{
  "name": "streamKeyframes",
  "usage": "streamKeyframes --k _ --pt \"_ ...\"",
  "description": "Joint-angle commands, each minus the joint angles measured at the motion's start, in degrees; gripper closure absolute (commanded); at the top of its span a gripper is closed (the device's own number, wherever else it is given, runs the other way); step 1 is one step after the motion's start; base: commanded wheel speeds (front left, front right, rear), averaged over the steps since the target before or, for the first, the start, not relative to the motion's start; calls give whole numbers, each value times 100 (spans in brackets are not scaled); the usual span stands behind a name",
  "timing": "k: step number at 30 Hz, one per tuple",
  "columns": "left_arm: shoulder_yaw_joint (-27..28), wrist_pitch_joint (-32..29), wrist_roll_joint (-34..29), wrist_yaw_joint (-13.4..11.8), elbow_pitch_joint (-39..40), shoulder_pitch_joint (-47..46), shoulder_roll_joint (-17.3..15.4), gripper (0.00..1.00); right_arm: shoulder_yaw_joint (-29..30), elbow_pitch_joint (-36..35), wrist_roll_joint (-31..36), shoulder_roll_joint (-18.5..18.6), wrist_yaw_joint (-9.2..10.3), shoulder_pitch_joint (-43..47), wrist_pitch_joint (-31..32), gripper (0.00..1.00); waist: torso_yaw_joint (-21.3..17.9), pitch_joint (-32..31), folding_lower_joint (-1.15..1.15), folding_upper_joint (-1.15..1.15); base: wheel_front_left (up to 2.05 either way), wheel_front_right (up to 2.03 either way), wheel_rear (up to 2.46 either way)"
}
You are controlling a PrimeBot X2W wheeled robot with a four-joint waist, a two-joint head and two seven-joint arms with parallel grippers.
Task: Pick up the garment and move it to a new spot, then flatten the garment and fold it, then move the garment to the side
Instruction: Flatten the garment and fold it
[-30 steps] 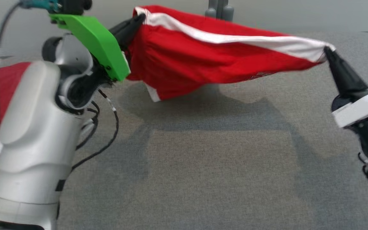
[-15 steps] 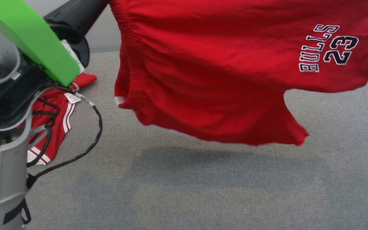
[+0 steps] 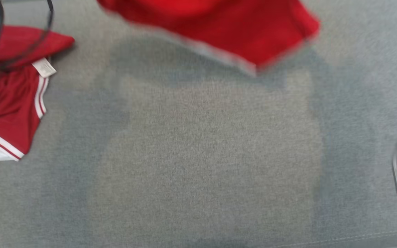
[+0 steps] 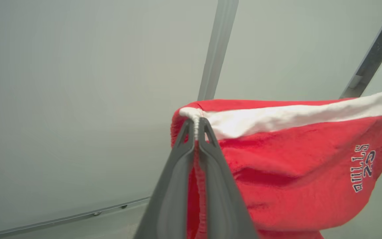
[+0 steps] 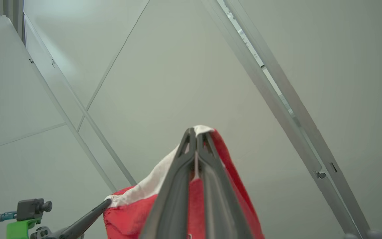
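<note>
While left tool (image 4: 196,124) and right tool (image 5: 197,134) clamp it | garment (image 4: 293,166) hangs between

My garment (image 4: 293,166) is bright red, with a white band (image 4: 293,116) along its top edge and dark lettering (image 4: 363,167) outlined in white. My left hand (image 4: 196,124) and right hand (image 5: 197,132) are dark grey. The desk (image 3: 202,155) is a flecked grey weave. The other garment (image 3: 9,103) is red, striped white at side and hem, with a white label (image 3: 44,67). The mount (image 5: 18,229) by my left arm is vivid green.
</note>
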State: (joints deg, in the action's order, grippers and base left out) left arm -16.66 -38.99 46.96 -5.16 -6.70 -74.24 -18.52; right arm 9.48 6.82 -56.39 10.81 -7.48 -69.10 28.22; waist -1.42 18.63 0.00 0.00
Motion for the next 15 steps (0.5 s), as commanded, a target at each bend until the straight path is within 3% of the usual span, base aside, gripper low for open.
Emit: streamKeyframes --k 1,5,8,11,15 --pt "-34 454 -267 186 -438 -445 112 100 92 444 469 -338 -2 -698 -211 100 -1 1312 0 0 0 0 0" --pt "-19 1613 -517 616 -1410 -1113 446 100 299 1475 1314 -695 -2 -1923 -795 100 9 1715 0 0 0 0 0" --pt "-36 2161 -448 948 -2020 -1213 610 100 200 1918 1498 -779 -2 -2267 -1031 100 41 1802 0 0 0 0 0" --pt "-177 2610 -324 1187 -2448 -906 681 100 41 2106 1401 -774 -2 -2017 -1088 100 74 1727 0 0 0 0 0" --pt "-493 3232 -63 1267 -2596 -236 576 100 -190 1937 1174 -784 -3 -1131 -1050 100 50 1570 0 0 0 0 0"
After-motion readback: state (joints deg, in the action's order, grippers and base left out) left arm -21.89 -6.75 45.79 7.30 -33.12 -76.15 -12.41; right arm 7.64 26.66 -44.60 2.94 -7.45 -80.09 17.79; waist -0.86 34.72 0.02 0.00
